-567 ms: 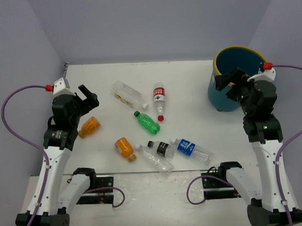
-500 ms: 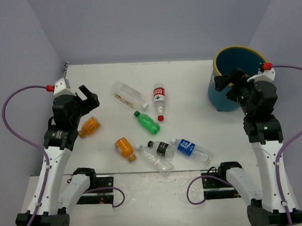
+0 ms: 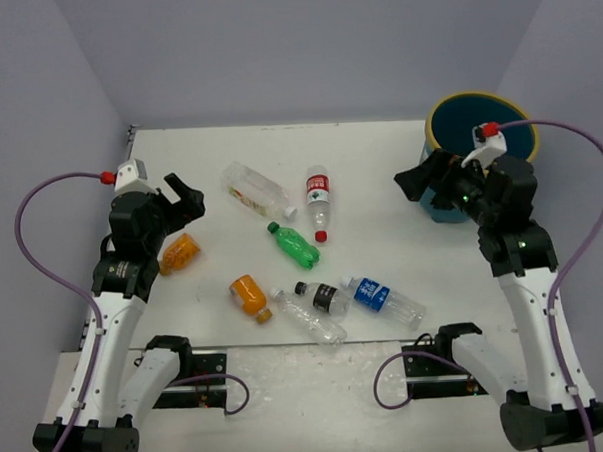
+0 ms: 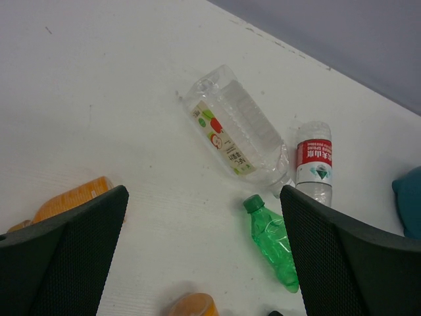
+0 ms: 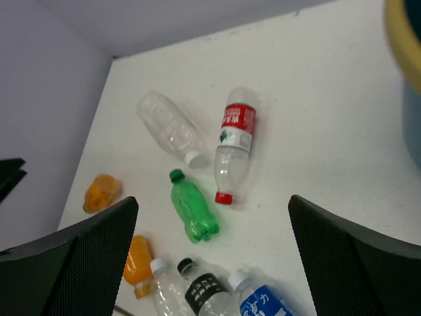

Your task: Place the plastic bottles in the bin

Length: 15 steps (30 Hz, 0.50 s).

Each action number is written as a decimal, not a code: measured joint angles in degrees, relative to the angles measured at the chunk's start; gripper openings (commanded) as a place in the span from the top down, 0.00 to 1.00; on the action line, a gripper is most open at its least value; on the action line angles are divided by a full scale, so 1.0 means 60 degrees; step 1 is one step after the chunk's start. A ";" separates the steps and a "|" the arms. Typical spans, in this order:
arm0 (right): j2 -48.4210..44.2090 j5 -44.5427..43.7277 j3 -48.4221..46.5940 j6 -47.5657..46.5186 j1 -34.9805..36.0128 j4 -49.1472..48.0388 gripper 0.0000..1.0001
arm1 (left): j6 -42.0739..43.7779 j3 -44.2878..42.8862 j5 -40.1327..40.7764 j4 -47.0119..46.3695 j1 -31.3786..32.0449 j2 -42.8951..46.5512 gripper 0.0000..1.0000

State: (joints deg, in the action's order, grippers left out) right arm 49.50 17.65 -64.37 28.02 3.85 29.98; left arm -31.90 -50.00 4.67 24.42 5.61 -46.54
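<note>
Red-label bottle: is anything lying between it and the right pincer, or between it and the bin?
Nothing visible does. Only bare table lies between the red-label bottle, the open right pincer and the bin.

Bin (image 3: 457,119): teal, yellow rim, upright, upper right of frame. All bottles lie flat on the worktop (image 3: 380,183).

Mid-frame:
- pale-label bottle (image 3: 257,189)
- red-label bottle (image 3: 318,200)
- green bottle (image 3: 293,243)

Lower centre:
- black-label bottle (image 3: 322,297)
- blue-label bottle (image 3: 383,299)
- plain clear bottle (image 3: 311,319)
- orange bottle (image 3: 249,294)

Second orange bottle (image 3: 178,253) apart at left.
</note>
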 measured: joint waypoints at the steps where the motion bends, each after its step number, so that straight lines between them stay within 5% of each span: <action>1: 0.0280 0.0079 -0.0049 -0.0176 0.0350 0.0167 0.01 | -0.0007 0.0000 0.0000 -0.0002 0.0000 0.0000 0.00; 7: 0.1363 -0.1188 -0.0071 -0.1070 0.4101 0.1480 0.01 | -0.0014 0.0038 -0.0086 -0.0060 0.0000 0.0011 0.00; 15: 0.3959 -0.3489 0.0078 -0.2355 0.6960 0.2963 0.01 | -0.0018 0.0059 -0.0208 -0.0171 0.0000 -0.0001 0.00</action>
State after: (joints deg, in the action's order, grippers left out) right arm 73.26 -3.29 -63.90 13.89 45.61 47.76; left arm -32.01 -49.64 3.42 23.39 5.61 -46.55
